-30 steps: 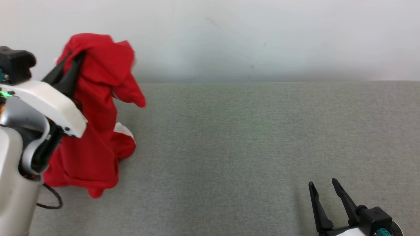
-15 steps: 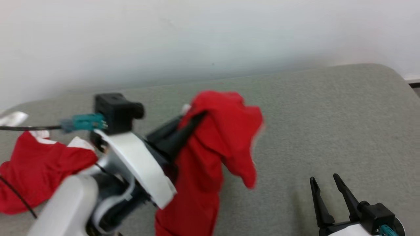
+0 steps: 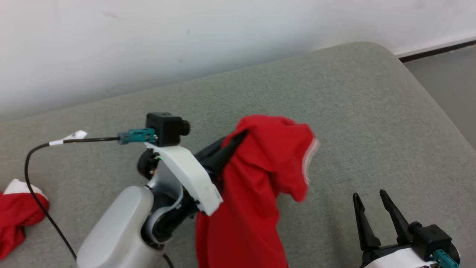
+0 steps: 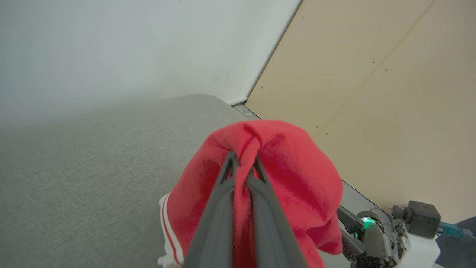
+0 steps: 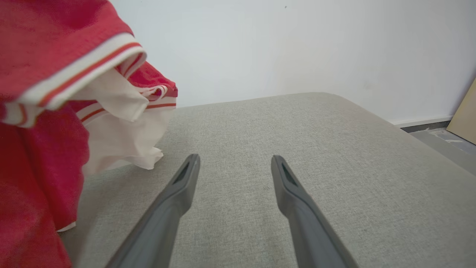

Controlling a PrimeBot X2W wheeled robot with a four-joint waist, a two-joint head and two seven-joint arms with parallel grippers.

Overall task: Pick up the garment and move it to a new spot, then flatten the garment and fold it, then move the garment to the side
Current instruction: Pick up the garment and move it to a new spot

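Observation:
The garment [image 3: 260, 186] is red cloth with a white, red-striped trim. It hangs in a loose bunch from my left gripper [image 3: 241, 134], lifted above the grey padded surface [image 3: 353, 111]. In the left wrist view the fingers [image 4: 223, 193] are pressed together with the garment [image 4: 290, 160] draped over their tips. My right gripper [image 3: 369, 195] stands open at the lower right with nothing between its fingers. In the right wrist view the garment [image 5: 37, 111] hangs to the left of that gripper [image 5: 235, 160], apart from it.
Another piece of red cloth [image 3: 18, 216] lies at the surface's left edge. A black cable [image 3: 37, 208] loops from my left wrist. The surface's rounded corner [image 3: 375, 46] and the floor [image 3: 446, 74] lie to the right. A beige panel [image 4: 372, 93] stands beyond.
The head view has swung, so the whole picture has shifted. My left gripper, still shut on the garment, now stands much nearer my right gripper, which stays open.

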